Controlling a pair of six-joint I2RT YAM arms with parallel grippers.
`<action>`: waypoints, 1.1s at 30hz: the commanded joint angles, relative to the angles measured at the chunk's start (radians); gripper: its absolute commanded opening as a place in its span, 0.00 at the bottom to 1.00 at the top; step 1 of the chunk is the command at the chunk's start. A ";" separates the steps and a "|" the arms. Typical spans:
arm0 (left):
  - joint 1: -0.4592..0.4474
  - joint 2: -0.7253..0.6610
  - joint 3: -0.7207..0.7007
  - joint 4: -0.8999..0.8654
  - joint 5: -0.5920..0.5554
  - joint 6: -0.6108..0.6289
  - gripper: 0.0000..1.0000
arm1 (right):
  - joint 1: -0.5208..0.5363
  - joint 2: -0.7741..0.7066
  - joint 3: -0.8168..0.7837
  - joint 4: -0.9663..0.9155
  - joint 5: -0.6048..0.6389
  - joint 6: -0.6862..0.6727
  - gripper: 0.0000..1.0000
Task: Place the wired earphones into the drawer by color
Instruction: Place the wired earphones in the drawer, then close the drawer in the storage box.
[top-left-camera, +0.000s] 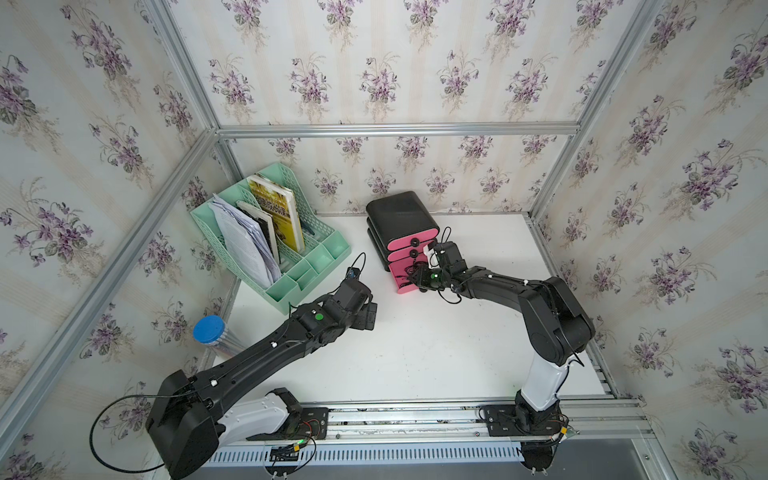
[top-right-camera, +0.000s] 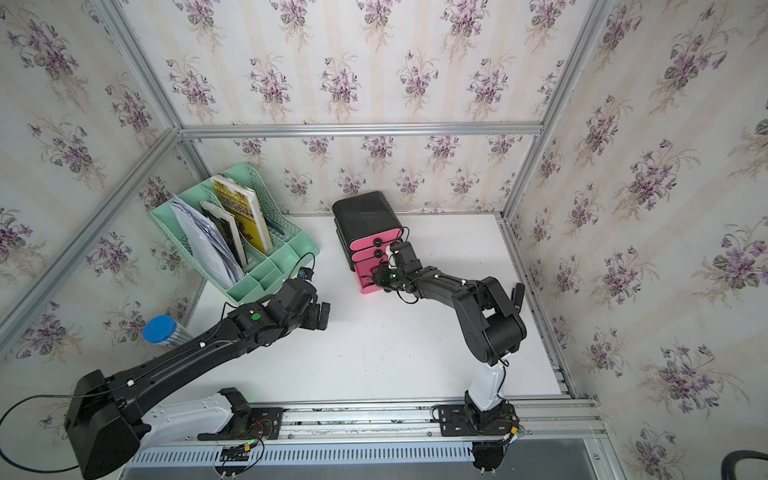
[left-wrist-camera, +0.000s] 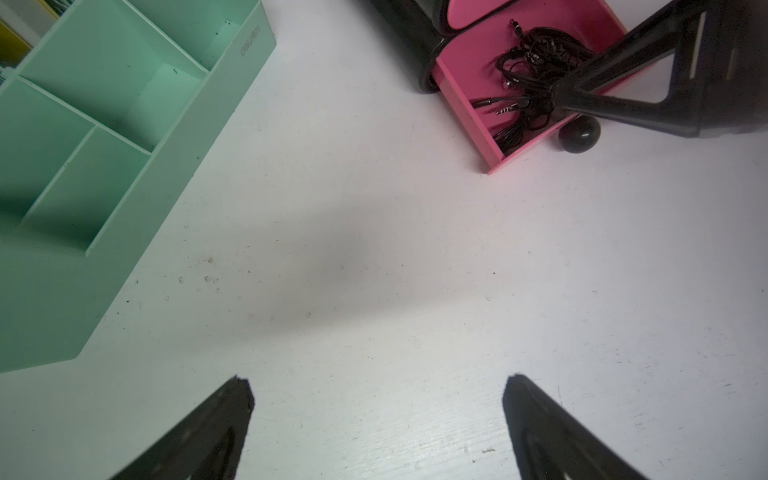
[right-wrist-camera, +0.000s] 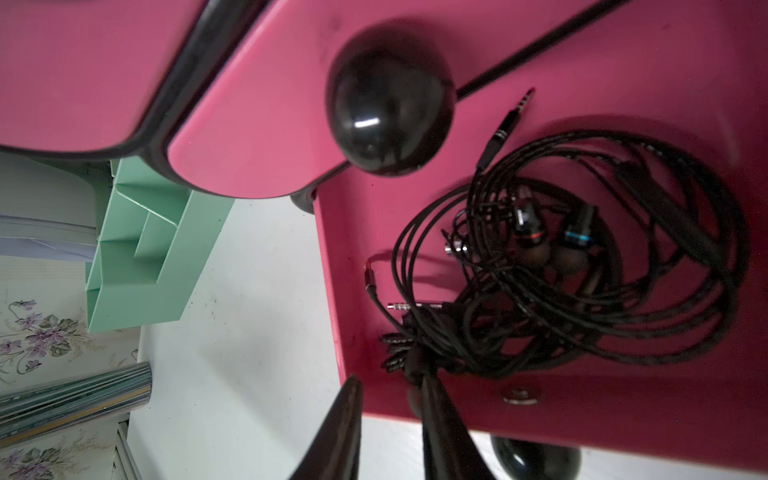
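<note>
Floral wallpaper and aluminium rails close in a white table (top-left-camera: 415, 353). Toward its back stands a black drawer unit (top-left-camera: 401, 214) with pink fronts. Its bottom drawer (right-wrist-camera: 365, 232) is pulled out, and the two above sit shut. The black wired earphones (right-wrist-camera: 540, 291) lie in that open drawer in a loose tangle — buds, plugs and cable all on its pink floor. The right gripper (right-wrist-camera: 390, 378) hangs over the drawer's corner, jaws a little apart with nothing between them. One fingertip overlaps the tangle's edge, but I cannot tell whether it touches. The left gripper (left-wrist-camera: 376, 380) hovers over the table near a mint-green organiser (top-left-camera: 291, 286) — jaws spread wide, holding nothing.
</note>
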 joint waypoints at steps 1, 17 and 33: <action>0.002 -0.007 -0.003 -0.010 -0.017 0.000 0.99 | 0.005 0.020 0.021 0.005 0.015 0.005 0.30; 0.004 -0.016 -0.011 -0.009 -0.021 0.002 0.99 | 0.015 0.034 0.066 -0.019 0.031 0.009 0.30; 0.033 0.033 0.054 0.038 0.021 0.010 0.99 | 0.007 -0.180 -0.121 -0.085 0.230 -0.029 0.32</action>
